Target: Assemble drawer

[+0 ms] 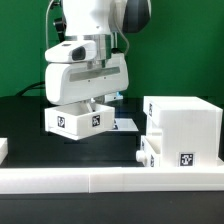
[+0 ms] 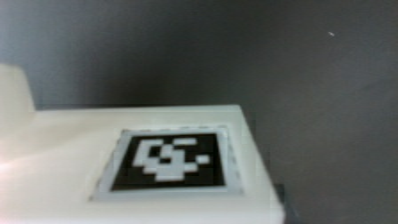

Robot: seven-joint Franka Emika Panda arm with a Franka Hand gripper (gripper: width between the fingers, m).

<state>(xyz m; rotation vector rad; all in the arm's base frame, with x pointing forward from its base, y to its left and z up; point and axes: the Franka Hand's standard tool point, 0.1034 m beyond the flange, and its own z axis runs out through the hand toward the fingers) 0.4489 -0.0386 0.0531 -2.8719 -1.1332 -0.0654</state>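
My gripper (image 1: 80,104) is shut on a small white drawer tray (image 1: 76,121) with two black-and-white tags on its front, and holds it just above the black table. My fingertips are hidden behind the tray. In the wrist view the tray (image 2: 71,140) fills the lower part, with one tag (image 2: 171,160) close up and blurred. The large white drawer case (image 1: 182,122) stands at the exterior view's right, with a tag low on its front. A second small white part (image 1: 149,154) sits against the case's left lower side.
A low white border rail (image 1: 100,181) runs along the front. The marker board (image 1: 127,123) lies flat behind the held tray. A white block end (image 1: 3,149) shows at the exterior view's left edge. A green wall stands behind.
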